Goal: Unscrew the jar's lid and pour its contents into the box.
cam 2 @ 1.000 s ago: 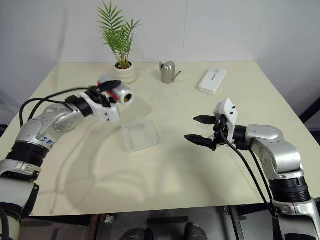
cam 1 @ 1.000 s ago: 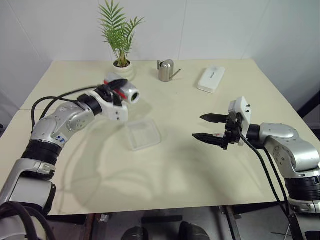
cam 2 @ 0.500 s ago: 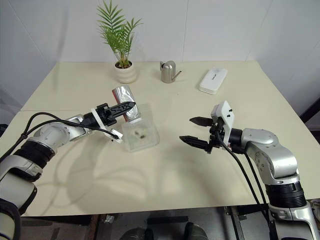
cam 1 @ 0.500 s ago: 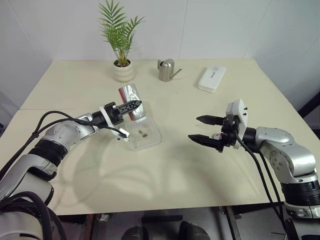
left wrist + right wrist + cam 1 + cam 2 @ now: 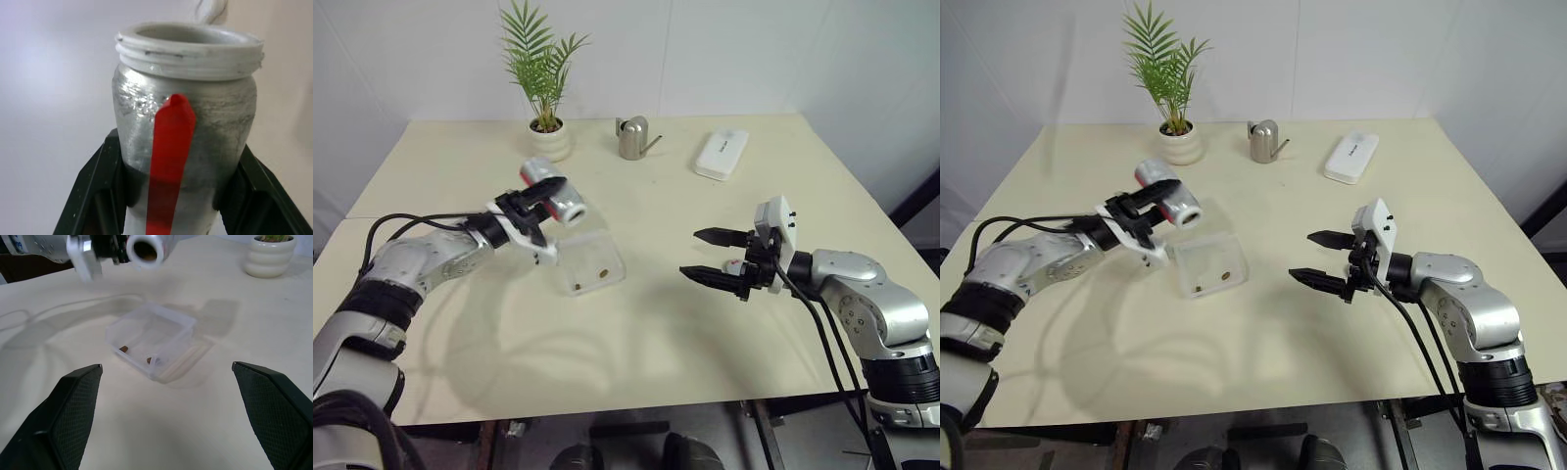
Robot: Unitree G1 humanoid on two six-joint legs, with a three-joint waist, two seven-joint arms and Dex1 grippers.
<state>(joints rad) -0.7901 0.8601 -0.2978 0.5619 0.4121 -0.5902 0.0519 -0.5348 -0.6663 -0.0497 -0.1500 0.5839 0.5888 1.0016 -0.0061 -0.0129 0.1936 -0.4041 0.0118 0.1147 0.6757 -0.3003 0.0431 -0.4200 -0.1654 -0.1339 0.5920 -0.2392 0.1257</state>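
The left hand pinches the jar, lidless and lying near level with its mouth toward the right, held above the box on the worktop. Brown contents lie in the box, so pouring appears done. The right hand hangs spread and empty, right of the box.

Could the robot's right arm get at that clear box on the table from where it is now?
Probably yes. The right gripper stands open, pointing toward the box, with only bare table between them. The jar in the left gripper hangs above the box's far side, off that path.
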